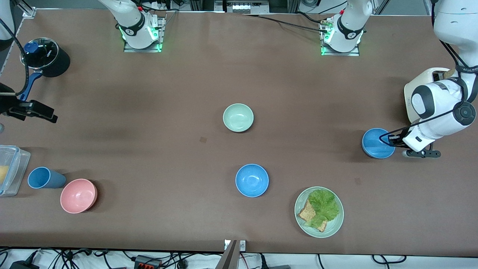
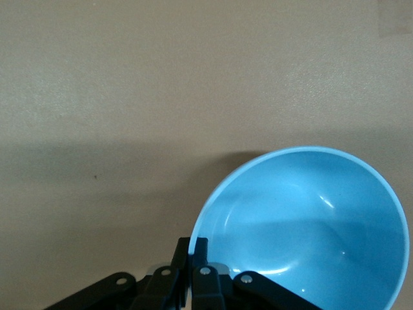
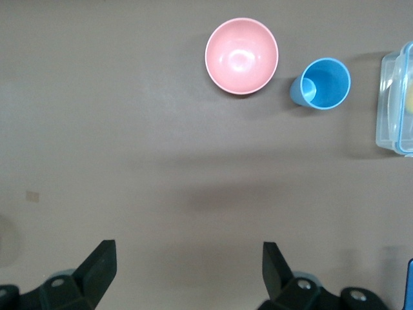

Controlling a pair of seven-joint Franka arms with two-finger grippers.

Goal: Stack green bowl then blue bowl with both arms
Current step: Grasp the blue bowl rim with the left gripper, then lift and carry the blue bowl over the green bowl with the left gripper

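Brown tabletop (image 1: 149,123) carries everything, and I take it from the right arm's end toward the left arm's.

At that end the right gripper (image 3: 187,268) waits in the air, its fingers spread wide with nothing between them. Beneath its camera lie a pink bowl (image 1: 78,195), a blue cup (image 1: 44,178) standing upright and a clear container (image 1: 9,170).

Mid-table sits the green bowl (image 1: 238,117), upright and untouched. Nearer the front camera is a second blue bowl (image 1: 252,180), and nearer still, toward the left arm's end, a plate (image 1: 301,220) with lettuce and bread.

At the left arm's end the left gripper (image 2: 192,248) has its fingers pinching the rim of the blue bowl (image 1: 375,142). I cannot tell whether that bowl is off the surface.

Risks, as I judge them:
- A one-sided rim pinch lets the bowl tilt or slip in transit.
- The two blue bowls look alike, so either could be taken for the other.
- Released off-centre, it could nudge the green bowl aside.
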